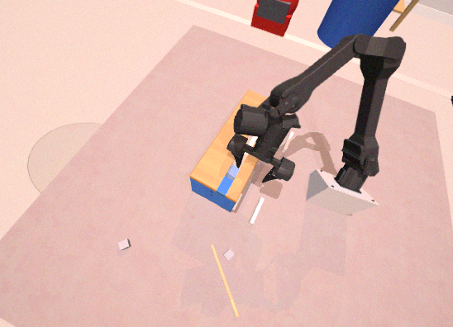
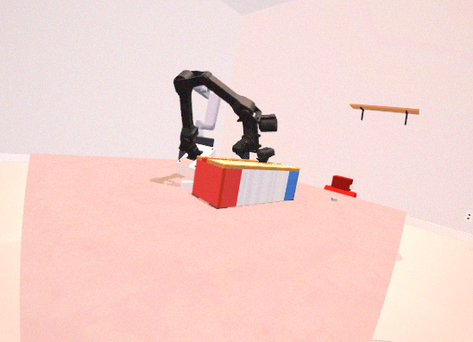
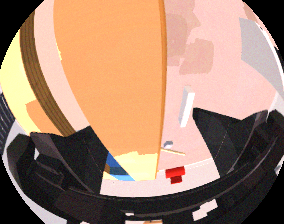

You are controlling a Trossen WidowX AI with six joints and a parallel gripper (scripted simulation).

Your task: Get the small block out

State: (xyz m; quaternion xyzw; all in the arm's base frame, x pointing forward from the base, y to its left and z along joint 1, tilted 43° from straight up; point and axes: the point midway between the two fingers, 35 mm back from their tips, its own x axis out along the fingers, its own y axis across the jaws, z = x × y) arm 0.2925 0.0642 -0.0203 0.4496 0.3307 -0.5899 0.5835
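No words, names or labels can be read on anything here.

The box sits near the middle of the desk, with lots of open room on every side. It has an orange-brown lid, a blue end and a red end. The blue end points toward the near edge of the desk in the top view. In the exterior view the box shows a red part, a white part and a blue part along its side. A white stick lies on the desk just past the blue end. A thin yellow stick lies closer to the near edge. Two small grey squares lie there too, one to the left and one beside the yellow stick.

The fingers are spread wide and hold nothing. One finger is over the clear front strip of the box, near the blue end. The other finger hangs past the box's long edge, over the bare desk.

A red object beyond the desk's edge shows low in the wrist view, between the two fingers and not touched by them.
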